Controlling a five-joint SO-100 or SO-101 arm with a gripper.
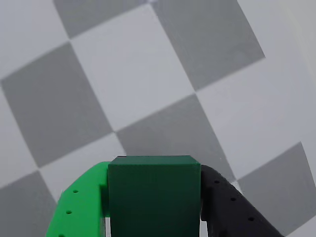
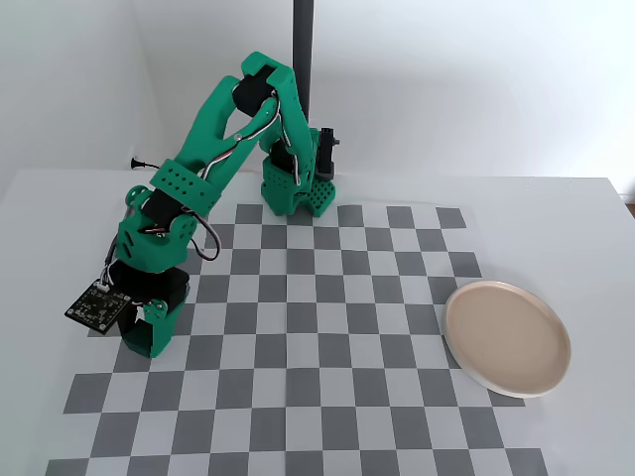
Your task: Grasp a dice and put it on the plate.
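In the wrist view the dice (image 1: pixel 154 197), a dark green plain cube, sits between a bright green finger (image 1: pixel 81 207) and a black finger (image 1: pixel 229 205). Both fingers press its sides, so my gripper (image 1: pixel 154 168) is shut on it. In the fixed view the gripper (image 2: pixel 147 335) points down at the left edge of the checkerboard, low over it. The dice is partly hidden by the gripper there. The plate (image 2: pixel 507 337), round and pale pinkish-beige, lies at the board's right edge, far from the gripper.
The grey-and-white checkerboard mat (image 2: pixel 317 327) covers the white table (image 2: pixel 585 228). The arm's green base (image 2: pixel 296 193) stands at the back with a dark pole (image 2: pixel 302 50) behind it. A small circuit board (image 2: pixel 97 305) sticks out left of the wrist.
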